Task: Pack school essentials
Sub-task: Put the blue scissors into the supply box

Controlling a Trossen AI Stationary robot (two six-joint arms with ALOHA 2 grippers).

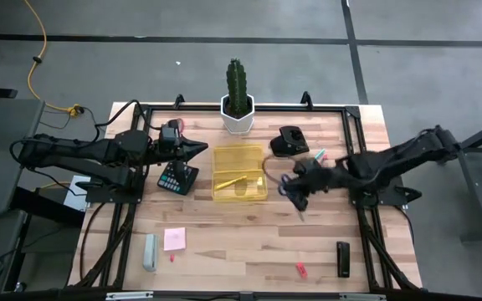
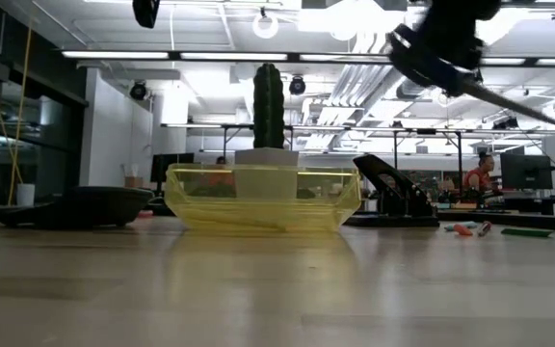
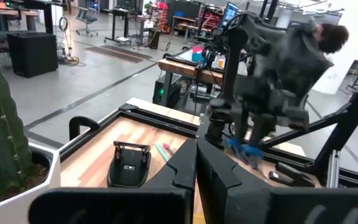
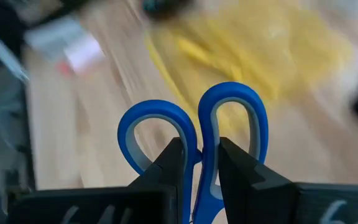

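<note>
Here the right gripper (image 4: 199,163) hangs above the table just right of the clear yellow plastic tray (image 1: 239,172), its two dark fingers pinched on the blue-handled scissors (image 4: 194,134) just behind the finger loops. The right arm reaches in from the table's right edge, stretched nearly level. In the high view the scissors (image 1: 284,185) lie across the arm's line, loops toward the tray and blades pointing down the picture; in the low view the blades slant down toward the picture's right. The left gripper (image 1: 197,150) sits with fingers pressed together and empty, near the tray's upper left corner, above a dark calculator (image 1: 176,178).

The light wooden table (image 1: 241,242) has a black frame round it. On it are a green cactus in a white pot (image 1: 238,100) behind the tray, a black hole punch, a square pink sticky-note pad (image 1: 174,239), a grey eraser-like block (image 1: 150,252), a small red piece (image 1: 301,269) and a black marker-like bar (image 1: 342,258). A thin yellow pencil (image 1: 233,180) lies in the tray. Beyond the table is a workshop with desks and ceiling strip lights.
</note>
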